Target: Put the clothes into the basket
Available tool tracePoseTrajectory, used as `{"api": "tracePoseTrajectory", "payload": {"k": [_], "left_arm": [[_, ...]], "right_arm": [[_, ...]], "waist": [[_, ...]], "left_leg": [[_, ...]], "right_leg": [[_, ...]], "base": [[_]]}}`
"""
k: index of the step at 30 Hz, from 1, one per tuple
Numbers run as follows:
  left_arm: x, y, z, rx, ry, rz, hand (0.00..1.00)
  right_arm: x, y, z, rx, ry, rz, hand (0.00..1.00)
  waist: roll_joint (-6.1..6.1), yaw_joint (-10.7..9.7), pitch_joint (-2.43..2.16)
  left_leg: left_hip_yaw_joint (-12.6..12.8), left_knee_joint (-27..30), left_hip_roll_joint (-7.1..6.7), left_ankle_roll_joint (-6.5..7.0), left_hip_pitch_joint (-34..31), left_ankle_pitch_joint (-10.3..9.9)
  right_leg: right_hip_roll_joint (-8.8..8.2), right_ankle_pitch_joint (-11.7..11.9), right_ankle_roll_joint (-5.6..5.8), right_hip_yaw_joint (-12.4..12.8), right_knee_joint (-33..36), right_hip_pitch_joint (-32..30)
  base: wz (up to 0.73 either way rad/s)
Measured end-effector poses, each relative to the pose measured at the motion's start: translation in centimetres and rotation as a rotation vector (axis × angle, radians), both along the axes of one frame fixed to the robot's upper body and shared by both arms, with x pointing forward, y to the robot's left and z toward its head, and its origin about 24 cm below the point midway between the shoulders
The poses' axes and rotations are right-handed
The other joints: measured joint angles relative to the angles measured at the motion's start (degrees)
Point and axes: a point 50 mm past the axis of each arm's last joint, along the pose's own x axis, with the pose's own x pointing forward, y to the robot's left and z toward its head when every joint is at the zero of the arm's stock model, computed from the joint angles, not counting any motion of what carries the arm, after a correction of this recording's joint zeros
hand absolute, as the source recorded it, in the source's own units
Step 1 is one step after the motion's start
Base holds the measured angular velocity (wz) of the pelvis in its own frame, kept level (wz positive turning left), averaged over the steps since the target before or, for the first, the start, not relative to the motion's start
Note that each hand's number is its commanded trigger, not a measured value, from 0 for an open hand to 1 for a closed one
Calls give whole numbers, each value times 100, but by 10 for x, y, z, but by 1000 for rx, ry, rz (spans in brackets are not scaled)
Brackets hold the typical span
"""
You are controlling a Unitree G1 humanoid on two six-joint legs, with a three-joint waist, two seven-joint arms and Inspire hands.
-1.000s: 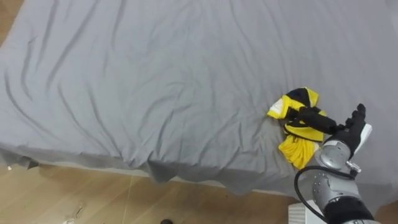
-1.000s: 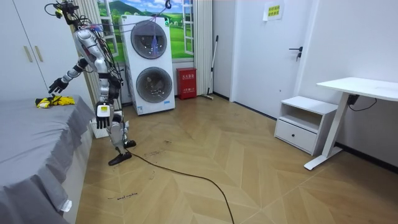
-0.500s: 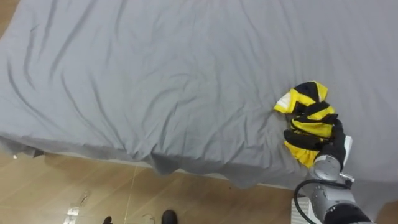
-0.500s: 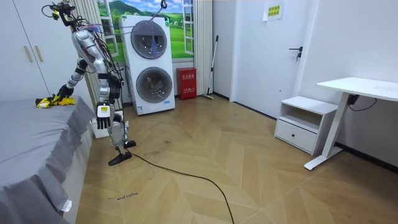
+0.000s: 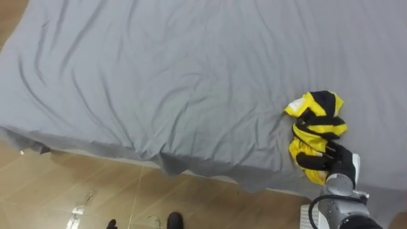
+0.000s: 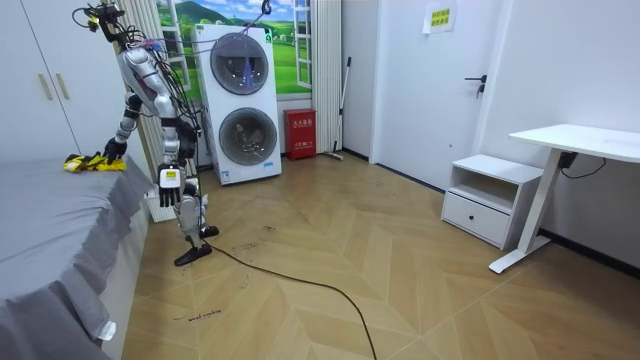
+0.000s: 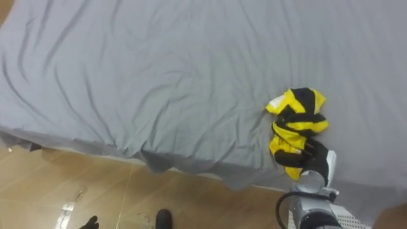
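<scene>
A yellow and black garment (image 5: 317,122) lies crumpled on the grey bed (image 5: 159,83), near its right front edge. My right hand (image 5: 339,163) rests on the garment's near end with its dark fingers (image 5: 316,159) curled into the yellow cloth. In the room view I stand at the bed's corner, and the right hand (image 6: 110,150) reaches down to the garment (image 6: 85,161). My left hand (image 6: 168,190) hangs by my side with relaxed fingers. A white slotted basket (image 5: 304,219) shows below the bed edge, beside my right arm.
The wrinkled grey sheet (image 7: 146,70) covers the whole bed, and its edge hangs over a wooden floor (image 5: 95,197). In the room view stacked washing machines (image 6: 240,100) stand behind me, and a white desk (image 6: 580,140) with a drawer unit (image 6: 485,195) is at the room view's right.
The right hand came down from above the garment onto it and its fingers closed in the cloth. The garment's near end has bunched toward the bed edge. The head camera shifted a little.
</scene>
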Motion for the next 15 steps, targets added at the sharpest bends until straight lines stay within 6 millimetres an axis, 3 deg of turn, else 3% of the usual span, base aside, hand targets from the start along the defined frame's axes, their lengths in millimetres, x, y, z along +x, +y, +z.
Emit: {"api": "tracePoseTrajectory", "payload": {"k": [7, 15], "left_arm": [[0, -2, 0, -14, -4, -7, 0], [1, -1, 0, -16, -7, -5, 0]], "right_arm": [[-1, -3, 0, 4, 3, 0, 100], [-1, -9, 3, -3, 5, 5, 100]], "waist": [[104, 28, -14], [101, 138, -13]], "left_leg": [[-30, -72, 0, -13, -42, 7], [44, -115, -3, -8, -40, 14]], "right_leg": [[-6, 2, -8, -40, 23, -76], [-42, 2, -11, 34, 200, -209]], "base": [[2], [-5]]}}
